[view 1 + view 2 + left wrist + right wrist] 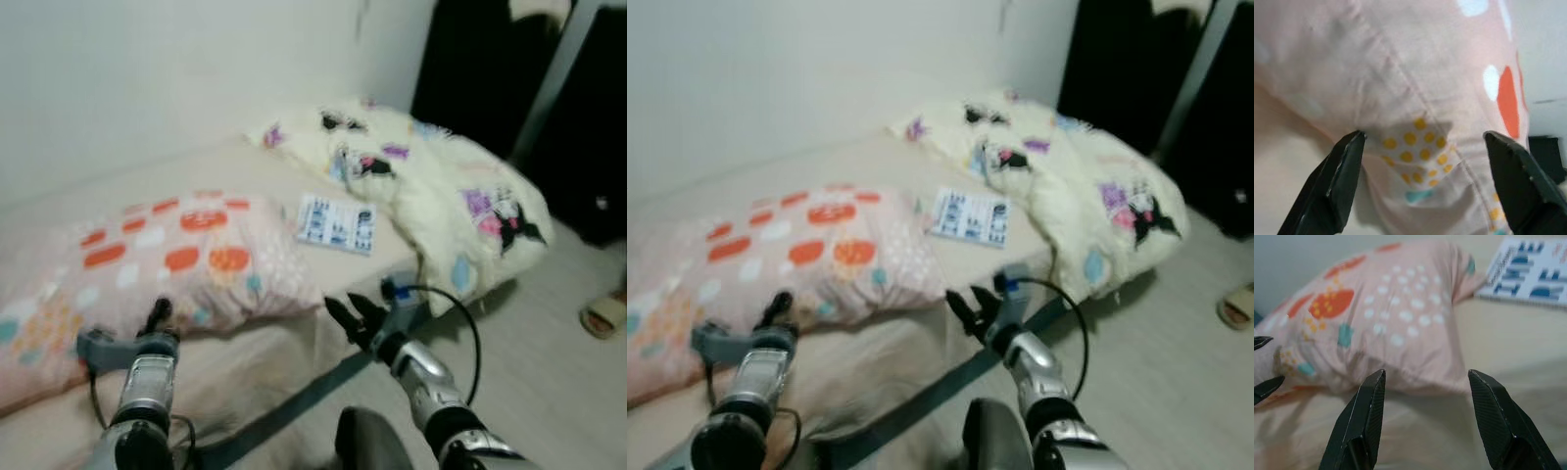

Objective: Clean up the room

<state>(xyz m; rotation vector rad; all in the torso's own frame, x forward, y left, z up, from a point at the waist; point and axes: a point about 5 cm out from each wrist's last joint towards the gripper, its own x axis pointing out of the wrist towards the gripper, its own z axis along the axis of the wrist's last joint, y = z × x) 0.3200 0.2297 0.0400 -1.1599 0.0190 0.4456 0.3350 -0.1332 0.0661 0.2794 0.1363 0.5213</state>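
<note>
The pillow (167, 259), pink with orange and white spots, lies across the near part of the bed (294, 352) in the left eye view, and nothing there looks tidied yet: a blue-and-white booklet (336, 223) sits on the sheet beside it, and a crumpled cream blanket (431, 186) is heaped at the bed's far end. A sandal (604, 314) lies on the floor to the right. By my reading, the cleanup has barely begun. Both arms reach forward from the bed's edge, the left hand (157, 315) just at the pillow's near side, the right hand (345, 311) near the pillow's right corner.

The right eye view shows the same layout, with the right arm's cable looping over the bed's edge.

In the left wrist view, the left hand's fingers (1332, 181) stand wide apart, the pillow's seam between them, gripping nothing.

In the right wrist view, the right hand's fingers (1364, 421) are likewise spread and empty, aimed at the pillow's side, the booklet beyond.
</note>
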